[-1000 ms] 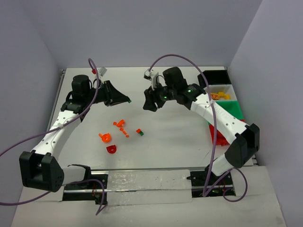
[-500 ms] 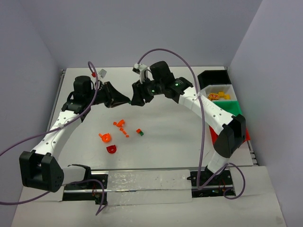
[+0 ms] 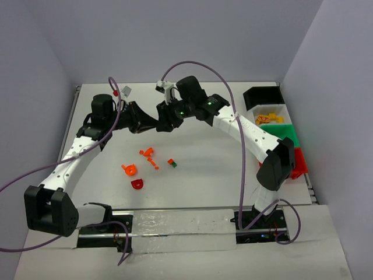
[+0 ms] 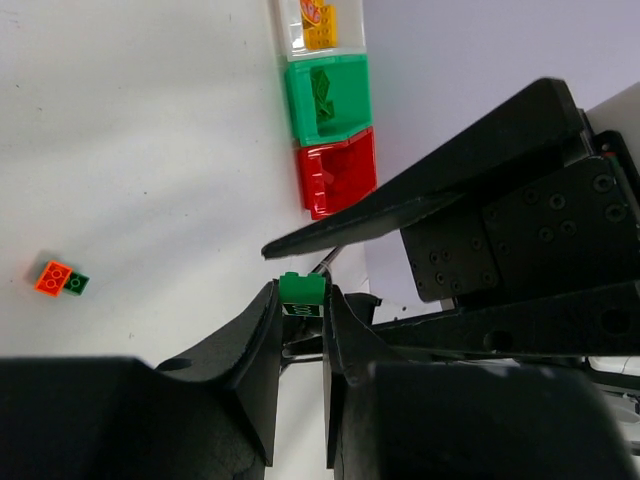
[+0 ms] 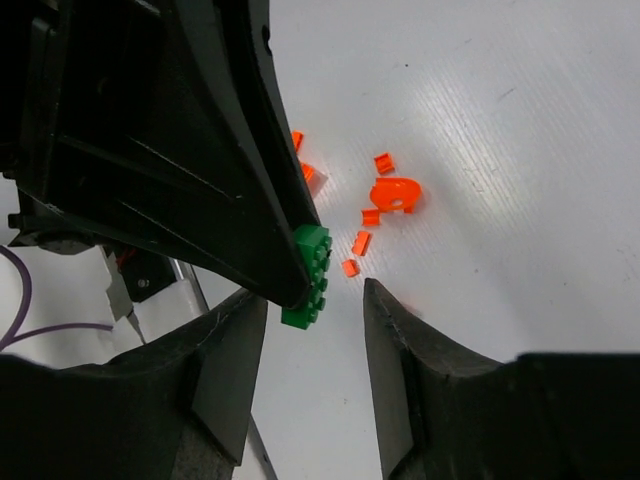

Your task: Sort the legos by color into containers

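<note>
Top view: left gripper (image 3: 152, 123) and right gripper (image 3: 164, 121) meet tip to tip in the upper middle of the frame, above the table (image 3: 210, 169). Loose orange legos (image 3: 147, 156) lie lower left of centre. The containers (image 3: 287, 135) sit in a row at the right edge.

Left wrist view: left gripper is narrow, pinching a green brick (image 4: 302, 292) at frame centre. An orange-and-green pair (image 4: 60, 279) lies mid left.

Right wrist view: right gripper's jaws stand apart, one on each side of the green brick, not closed on it.
</note>
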`<state>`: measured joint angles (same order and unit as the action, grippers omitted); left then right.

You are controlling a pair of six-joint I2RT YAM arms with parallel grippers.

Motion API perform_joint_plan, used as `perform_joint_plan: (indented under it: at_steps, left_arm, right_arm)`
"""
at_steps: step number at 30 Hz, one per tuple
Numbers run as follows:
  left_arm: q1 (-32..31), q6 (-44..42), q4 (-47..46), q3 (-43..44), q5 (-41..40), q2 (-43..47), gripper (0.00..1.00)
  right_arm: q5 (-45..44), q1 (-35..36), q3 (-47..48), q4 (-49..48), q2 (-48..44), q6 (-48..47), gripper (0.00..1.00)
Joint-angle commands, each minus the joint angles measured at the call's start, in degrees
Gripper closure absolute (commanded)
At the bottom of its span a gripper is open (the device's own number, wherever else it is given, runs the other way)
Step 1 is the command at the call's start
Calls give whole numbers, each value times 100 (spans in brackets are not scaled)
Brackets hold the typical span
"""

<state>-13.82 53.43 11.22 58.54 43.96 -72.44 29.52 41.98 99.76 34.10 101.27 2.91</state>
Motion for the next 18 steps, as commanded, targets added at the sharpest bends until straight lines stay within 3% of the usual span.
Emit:
perform_joint_plan:
  at_steps: [1,8,9,10,13,14,18]
  left_arm:
    - [-59,182,-345,26,230,4,100]
    - [-59,389,-583,-31,442,-55,91]
    - [-59,386,-605,-39,463,-56,84]
    - [-59,363,-623,-47,479,-49,69]
    - [-50,230,-508,-36,465,-33,6]
    - [-7,30,-438,-10,352,-24,1]
    - [210,-649,190,333,-159,2,1]
  right_arm:
    - [-81,116,190,-207,-9,-104,52]
    - [-322,117,-38,-527,-143,-70,94]
    - [-380,114,-88,-588,-199,-63,99]
    - [-428,110,-140,-648,-278,-65,100]
    - [-570,100,-421,-737,-484,-115,100]
    - [-622,82,-500,-746,-546,-150,100]
    - [-553,-164,-1012,-553,-980,-406,100]
